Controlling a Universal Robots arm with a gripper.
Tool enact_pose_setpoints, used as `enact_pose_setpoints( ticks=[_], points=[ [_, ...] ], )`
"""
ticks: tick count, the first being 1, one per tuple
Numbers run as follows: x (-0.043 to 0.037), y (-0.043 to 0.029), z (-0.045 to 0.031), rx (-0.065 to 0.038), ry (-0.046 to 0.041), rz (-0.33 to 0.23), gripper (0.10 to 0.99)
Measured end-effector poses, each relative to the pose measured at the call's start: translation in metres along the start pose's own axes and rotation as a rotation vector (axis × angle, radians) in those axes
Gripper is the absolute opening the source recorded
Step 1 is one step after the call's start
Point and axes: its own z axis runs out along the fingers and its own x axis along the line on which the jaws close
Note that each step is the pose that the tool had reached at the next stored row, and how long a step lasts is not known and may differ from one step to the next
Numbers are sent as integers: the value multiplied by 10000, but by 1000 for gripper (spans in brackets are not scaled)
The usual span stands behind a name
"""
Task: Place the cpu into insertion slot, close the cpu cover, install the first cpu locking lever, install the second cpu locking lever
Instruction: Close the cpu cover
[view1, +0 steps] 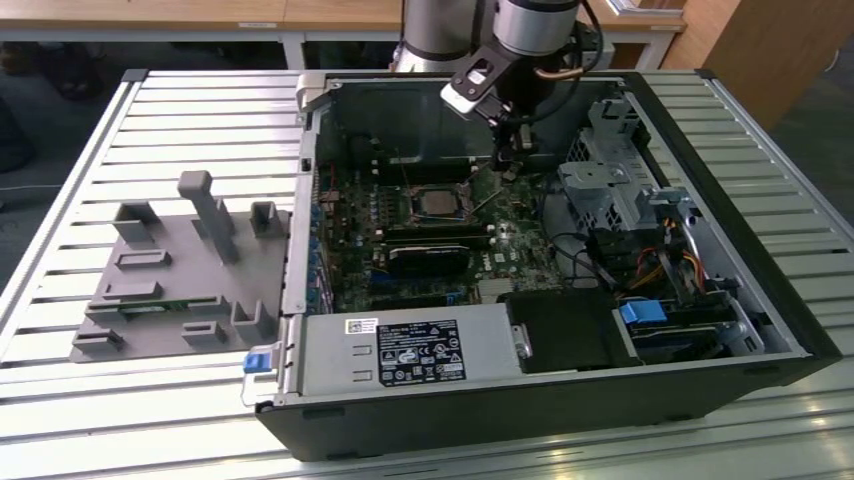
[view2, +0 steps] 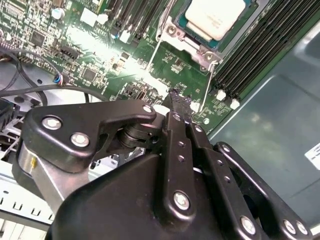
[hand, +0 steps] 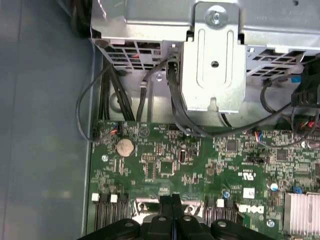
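**Clerk:** Entry one, gripper?

**Checker:** Black two-fingered gripper, fingers pressed together, nothing visible between them. Low inside the open black computer case, tips close over the green motherboard. Contact not determinable.

**Clerk:** Entry two, cpu?

**Checker:** Small flat square cpu, pale silvery-beige face. Seated in the black-framed square insertion slot. Thin silvery metal cpu cover apparently still open beside it, chip uncovered.

**Clerk:** Entry three, levers?

**Checker:** Two thin silvery wire levers. One off the socket's far side, the other just beside the fingertips. Both seemingly angled away and unlatched; hard to confirm.

**Clerk:** Step in hand?

**Checker:** By judgement, closing the cpu cover, with only placing looking done.

**Clerk:** Handling notes?

**Checker:** Push with the closed tips near the rod's free end, not at the hinge. Press down first, then sideways under its hook. Keep the cover tab trapped beneath the rod. Keep clear of the long black memory slots alongside. Slow travel, since a springy wire slips easily off smooth fingers.
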Motion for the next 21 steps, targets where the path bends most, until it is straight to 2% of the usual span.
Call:
enact_pose_setpoints(
  ticks=[17,21],
  points=[
    [60,149,67,3,-15,0,106],
    [63,181,87,33,-17,1,106]
  ],
)
